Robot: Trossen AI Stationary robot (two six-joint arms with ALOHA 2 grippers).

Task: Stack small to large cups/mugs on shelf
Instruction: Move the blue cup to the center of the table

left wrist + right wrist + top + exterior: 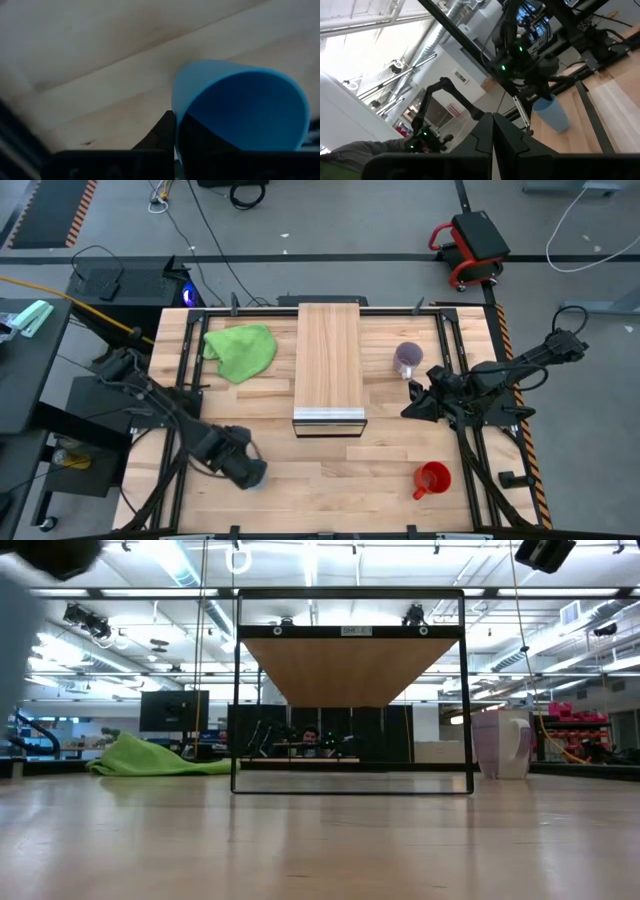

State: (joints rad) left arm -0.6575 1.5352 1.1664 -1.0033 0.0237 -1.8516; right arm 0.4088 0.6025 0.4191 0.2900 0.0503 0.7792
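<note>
My left gripper [247,470] points down over the table's near left part, shut on the bright blue cup [240,110], which the high view mostly hides under it. The cup also shows below that gripper in the right wrist view [551,114]. The purple-grey mug [407,360] stands on the table right of the shelf [329,365]. The red mug [432,478] stands upright near the front right. My right gripper [413,406] waits shut beside the purple-grey mug, touching nothing. My left gripper pinches the blue cup's wall at the rim [176,107], one finger [165,131] outside and the other inside the cup. The fingers come from above, pointing down. The cup's mouth faces up toward the wrist; whether its base is on the table I cannot tell.
A green cloth [240,350] lies crumpled at the far left of the table, left of the shelf. The shelf runs from the far edge toward the middle, with a silvery front edge [329,418]. Black rails [185,380] border the table's left and right sides.
</note>
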